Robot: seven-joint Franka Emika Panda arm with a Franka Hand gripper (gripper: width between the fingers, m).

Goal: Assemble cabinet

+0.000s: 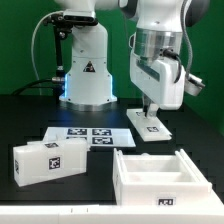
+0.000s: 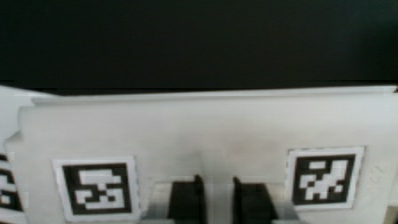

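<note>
You see a black bench (image 1: 30,115) and a green wall (image 1: 212,90). Your end effector (image 1: 152,112) is pinched shut over a white panel (image 1: 150,131).

A robotics lab: a white robot arm (image 1: 160,40) over a black worktop (image 1: 25,115), a tagged marker board (image 1: 85,135), a green backdrop (image 1: 212,90).

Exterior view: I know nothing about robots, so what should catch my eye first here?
First the big white arm on the exterior view's right, its shut gripper down at a small tagged white panel. Then the cabinet, an open white box at the front, and a tagged white block on the exterior view's left, all against a black table.
</note>
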